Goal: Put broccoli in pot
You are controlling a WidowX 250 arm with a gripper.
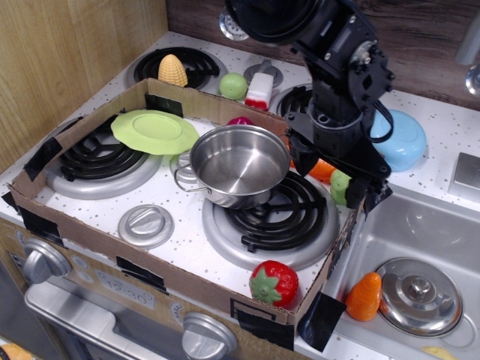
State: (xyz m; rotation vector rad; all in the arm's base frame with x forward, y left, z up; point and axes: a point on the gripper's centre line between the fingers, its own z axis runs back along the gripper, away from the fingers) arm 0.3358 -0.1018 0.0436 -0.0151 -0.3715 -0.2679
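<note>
the steel pot (240, 163) sits empty over the front right burner, at nine o'clock from the pincer (328, 174). the pincer hangs with jaws spread, one at each side of the carrot (322, 170). the broccoli (340, 186) lies at its three o'clock, just beside the right jaw, mostly hidden.

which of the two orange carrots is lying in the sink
The carrot beside the steel lid. The other carrot lies on the stovetop, mostly hidden behind the gripper.
</note>
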